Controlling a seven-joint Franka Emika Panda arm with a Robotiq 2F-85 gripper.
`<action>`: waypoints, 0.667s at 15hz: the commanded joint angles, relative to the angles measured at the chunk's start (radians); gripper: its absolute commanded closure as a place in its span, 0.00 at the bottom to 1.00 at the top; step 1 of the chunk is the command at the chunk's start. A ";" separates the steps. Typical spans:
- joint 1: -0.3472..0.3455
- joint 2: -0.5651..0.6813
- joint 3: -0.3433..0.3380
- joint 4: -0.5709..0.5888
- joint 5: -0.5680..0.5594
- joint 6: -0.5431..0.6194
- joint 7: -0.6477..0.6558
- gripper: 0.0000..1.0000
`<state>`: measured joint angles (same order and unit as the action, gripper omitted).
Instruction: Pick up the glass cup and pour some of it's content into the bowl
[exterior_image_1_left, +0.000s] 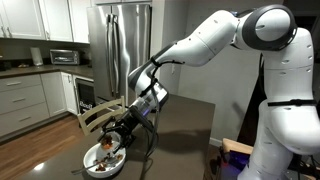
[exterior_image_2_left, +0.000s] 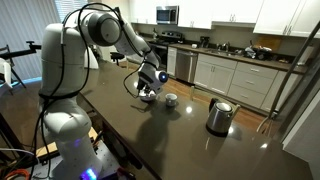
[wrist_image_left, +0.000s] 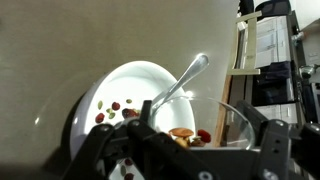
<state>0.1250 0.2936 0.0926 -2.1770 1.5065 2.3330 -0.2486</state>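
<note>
Arm (exterior_image_1_left: 200, 45) reaches down from upper right to the near end of the dark surface (exterior_image_2_left: 200, 150).

Claw (wrist_image_left: 186, 148): clamped on the glass cup (wrist_image_left: 195, 118). Wrist view shows a dark finger on either side of the clear wall and the glass betw. them. Grip confirmed.

Glass cup: held off the surface, above the bowl (wrist_image_left: 140, 85) at its rim, on the right-hand side of the wrist view. Content (wrist_image_left: 182, 133) is brownish-amber and sits low in the glass. Tilt of the cup: cannot tell. No stream visible.

Bowl: white, wide, shallow, resting on the surface directly below the claw in an exterior view (exterior_image_1_left: 104, 160). Dark red-brown bits (wrist_image_left: 115, 108) lie scattered on its floor. A metal spoon (wrist_image_left: 188, 76) lies in it, handle pointing up and to the right past the rim.

Other items:
- White mug (exterior_image_2_left: 170, 99) stands on the surface just beside the claw area, apart from the bowl.
- Steel kettle (exterior_image_2_left: 220, 116) is further along the same surface, well apart from the mug.
- Wooden chair (exterior_image_1_left: 95, 115) is behind the bowl, at the surface edge.
- Steel fridge (exterior_image_1_left: 125, 45) is in the background.
</note>
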 joint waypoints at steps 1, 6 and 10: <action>0.008 0.055 0.004 0.064 0.046 0.026 -0.081 0.41; 0.004 0.057 -0.004 0.056 0.005 -0.002 -0.030 0.16; -0.003 0.036 -0.008 0.037 0.004 -0.010 -0.038 0.41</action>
<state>0.1261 0.3541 0.0907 -2.1247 1.5133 2.3329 -0.2820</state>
